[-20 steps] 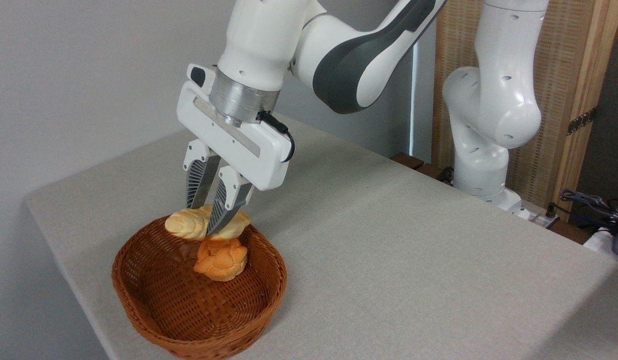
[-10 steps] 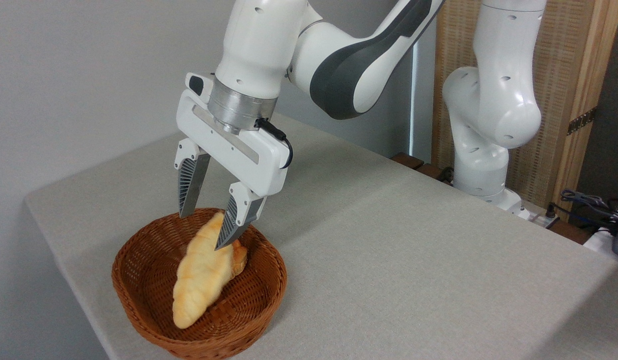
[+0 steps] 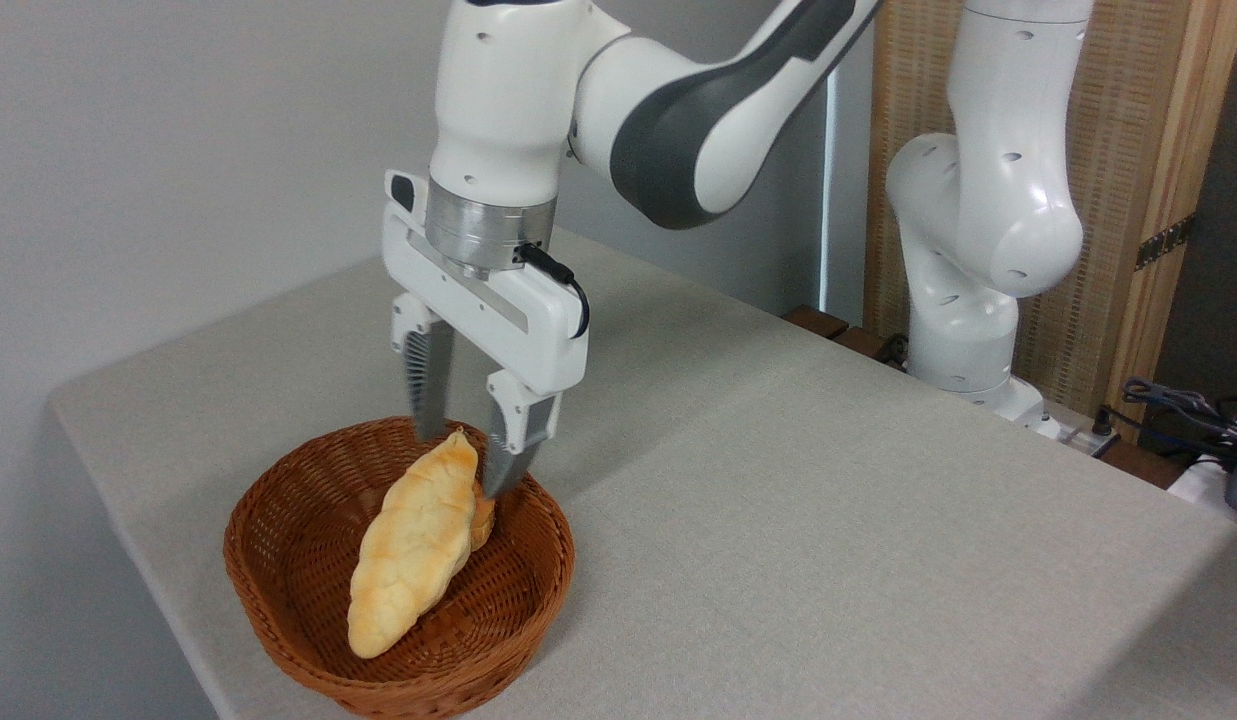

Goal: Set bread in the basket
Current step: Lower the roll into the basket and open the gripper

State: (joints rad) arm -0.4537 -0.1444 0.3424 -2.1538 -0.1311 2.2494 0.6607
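**Bread down, jaws apart over the basket**

Hanging above the back of the basket [image 3: 278,560], lower left of the frame, the gripper [image 3: 465,462] has its two fingers spread wide and nothing in their grip. The bread [image 3: 415,545] lies inside the wicker, running diagonally from a pointed tip near the fingers down to its other end by the near wall. It looks propped at its upper end on the small orange roll [image 3: 484,522], which peeks out on its right side, so the loaf sits tilted rather than flat. I'd call the job as good as finished: the loaf is in, and the open fingers straddling its tip suggest a clean letting-go, with room to rise without catching it.

The table [image 3: 828,520] is covered in plain grey-beige cloth, bare apart from the basket, which sits close to the near left corner. A pale grey wall fills the upper left. At upper right, a second white robot arm stands before a wooden-framed woven panel, and a tangle of cables lies at the far right edge.
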